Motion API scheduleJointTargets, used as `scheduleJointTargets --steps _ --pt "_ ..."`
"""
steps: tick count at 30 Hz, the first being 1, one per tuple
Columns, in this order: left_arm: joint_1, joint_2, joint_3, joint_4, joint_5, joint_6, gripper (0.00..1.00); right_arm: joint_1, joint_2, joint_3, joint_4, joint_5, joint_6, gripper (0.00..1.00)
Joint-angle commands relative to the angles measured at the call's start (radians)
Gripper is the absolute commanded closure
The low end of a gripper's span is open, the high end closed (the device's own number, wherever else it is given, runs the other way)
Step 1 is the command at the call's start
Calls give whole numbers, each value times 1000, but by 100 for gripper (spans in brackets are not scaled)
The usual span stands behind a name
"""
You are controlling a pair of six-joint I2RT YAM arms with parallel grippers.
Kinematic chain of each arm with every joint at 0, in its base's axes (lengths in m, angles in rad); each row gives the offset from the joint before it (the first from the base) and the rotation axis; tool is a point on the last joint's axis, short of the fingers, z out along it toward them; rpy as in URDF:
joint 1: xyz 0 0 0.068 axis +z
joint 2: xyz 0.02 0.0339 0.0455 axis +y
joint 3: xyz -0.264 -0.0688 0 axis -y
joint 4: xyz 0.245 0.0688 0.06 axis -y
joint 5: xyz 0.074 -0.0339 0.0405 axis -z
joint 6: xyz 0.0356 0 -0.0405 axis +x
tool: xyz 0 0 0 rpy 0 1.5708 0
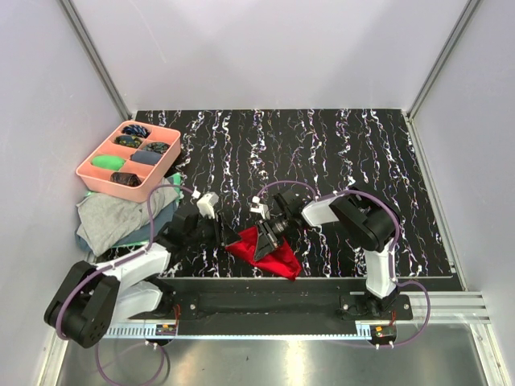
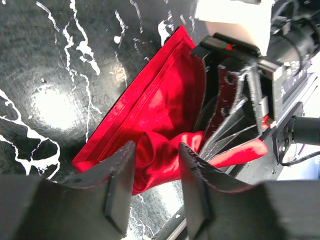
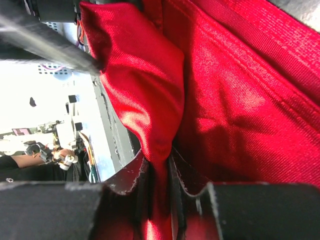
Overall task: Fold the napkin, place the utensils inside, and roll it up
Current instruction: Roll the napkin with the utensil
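By the tabletop's left edge a pink tray [image 1: 105,178] sits above a heap of cloths [image 1: 113,221]; toward the near edge, the left gripper [image 2: 154,187] straddles a bunched fold of the red napkin [image 1: 261,251], jaws part open and not clamped. The right gripper [image 3: 159,187] is pinched tight on a pleat of the napkin, holding it partly lifted. I'd say the left should bite deep into the fold before either arm pulls, keeping the edges aligned; no utensils show, perhaps hidden under cloth.
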State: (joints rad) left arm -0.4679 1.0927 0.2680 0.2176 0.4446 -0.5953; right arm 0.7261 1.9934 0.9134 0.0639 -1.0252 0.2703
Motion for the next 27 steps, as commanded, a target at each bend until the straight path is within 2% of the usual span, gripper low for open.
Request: scheduleJointTargets --steps 1,5,9,14,22,25,26,27 --pt "-5 33 13 43 -15 15 67 -11 22 22 7 48 -16 73" --pt "-5 61 45 -10 -43 31 89 -11 -1 33 -16 79 -17 62" --pt "-5 94 74 -62 -53 34 99 -11 -39 44 -55 103 -28 52" --pt "-5 136 120 -130 -69 49 100 -11 -135 59 -160 212 -71 41" --pt "-3 219 152 -159 -73 26 100 -7 -335 68 -280 440 -157 34" --pt "-3 237 165 -176 -87 15 100 61 -441 42 -285 609 -212 33" --pt "-3 248 177 -182 -90 14 100 87 -456 35 -285 716 -224 33" --pt "-3 251 181 -199 -95 11 100 149 -472 28 -282 773 -233 32"
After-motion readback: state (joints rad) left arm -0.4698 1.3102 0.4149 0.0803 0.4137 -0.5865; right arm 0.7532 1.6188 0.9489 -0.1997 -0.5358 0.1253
